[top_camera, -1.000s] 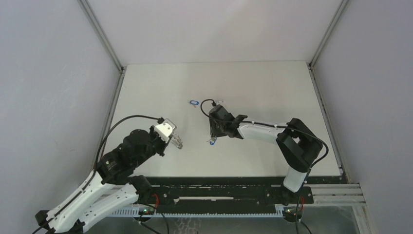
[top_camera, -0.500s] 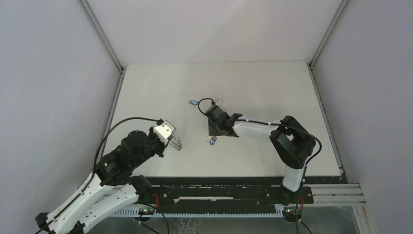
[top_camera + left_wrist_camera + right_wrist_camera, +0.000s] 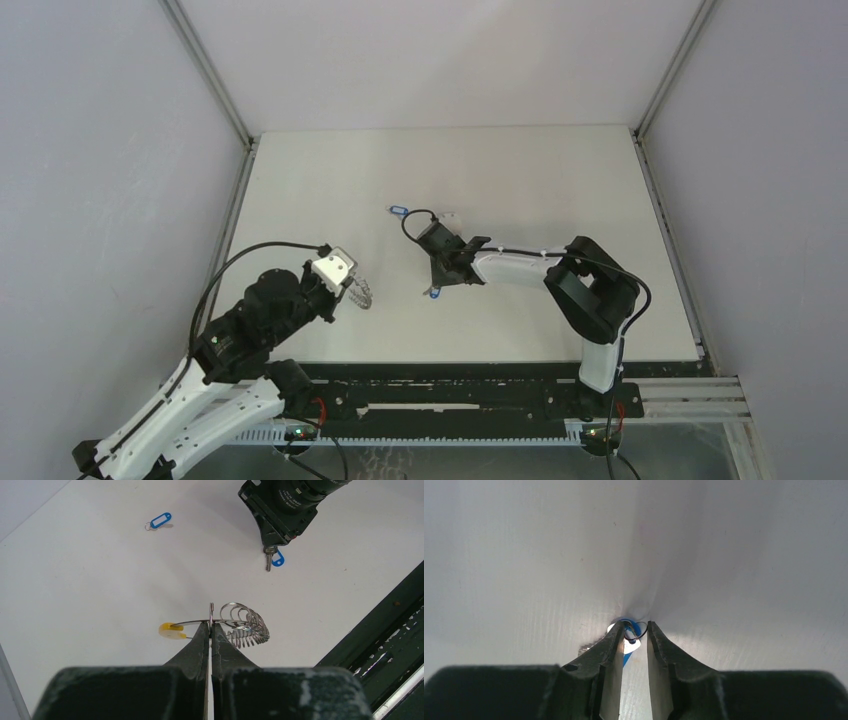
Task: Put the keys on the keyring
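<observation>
the left wrist view shows the left gripper (image 3: pixel 211 628) clamped tight on the keyring (image 3: pixel 243 624), its coils on one side and its yellow arc on the other. only the right wrist view shows the right gripper (image 3: pixel 633 630), jaws narrow around the near key (image 3: pixel 628 646)'s small ring; whether they pinch it, i cannot tell. that key's blade points toward the near edge of the table (image 3: pixel 540 180), while the far key (image 3: pixel 398 211) lies lengthwise left to right, well behind.

A robotics lab test cell: grey panel walls (image 3: pixel 110 150) on aluminium posts (image 3: pixel 210 75) enclose the white table (image 3: pixel 560 180) beyond the left gripper (image 3: pixel 211 627); a black mounting rail (image 3: pixel 450 395) runs in front of it.
</observation>
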Action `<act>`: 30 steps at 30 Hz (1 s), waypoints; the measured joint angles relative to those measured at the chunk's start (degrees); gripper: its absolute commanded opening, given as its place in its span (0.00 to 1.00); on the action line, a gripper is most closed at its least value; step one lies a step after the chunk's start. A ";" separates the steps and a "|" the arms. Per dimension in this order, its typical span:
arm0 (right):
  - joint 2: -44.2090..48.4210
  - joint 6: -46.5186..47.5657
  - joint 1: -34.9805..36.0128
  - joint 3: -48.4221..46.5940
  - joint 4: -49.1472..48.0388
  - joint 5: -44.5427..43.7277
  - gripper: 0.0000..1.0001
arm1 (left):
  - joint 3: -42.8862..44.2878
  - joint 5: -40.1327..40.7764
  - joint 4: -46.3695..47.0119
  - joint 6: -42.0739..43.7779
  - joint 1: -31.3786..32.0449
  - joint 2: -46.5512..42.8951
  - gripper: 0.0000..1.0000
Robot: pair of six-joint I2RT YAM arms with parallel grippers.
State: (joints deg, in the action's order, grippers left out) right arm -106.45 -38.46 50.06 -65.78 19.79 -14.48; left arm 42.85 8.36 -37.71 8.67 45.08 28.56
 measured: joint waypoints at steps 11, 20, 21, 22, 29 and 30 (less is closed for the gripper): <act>-0.15 9.51 -0.02 0.00 -0.68 3.08 0.02 | 0.00 -0.02 -0.02 0.00 -0.31 0.00 0.00; 0.52 28.68 -0.04 -0.09 0.00 11.98 0.00 | 0.00 -0.94 0.00 0.00 -1.62 0.00 0.00; 0.72 30.67 -0.04 -0.09 0.37 13.14 0.00 | 0.00 -1.11 0.00 0.00 -1.77 0.00 0.00; 0.96 32.26 -0.04 -0.07 0.55 14.10 0.00 | 0.00 -1.18 0.00 0.00 -1.86 0.00 0.00; 10.91 40.35 -0.02 7.82 -7.80 22.51 0.00 | 0.00 -1.53 0.00 0.00 -2.40 -0.52 0.00; 13.46 41.13 -0.02 10.05 -9.77 23.52 0.00 | 0.00 -1.53 0.02 0.00 -2.51 -0.79 0.00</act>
State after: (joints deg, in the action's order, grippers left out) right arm -92.99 2.68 50.04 -55.72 10.02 9.04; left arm 42.85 6.83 -37.69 8.67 42.57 27.77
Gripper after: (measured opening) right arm 0.003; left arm 0.012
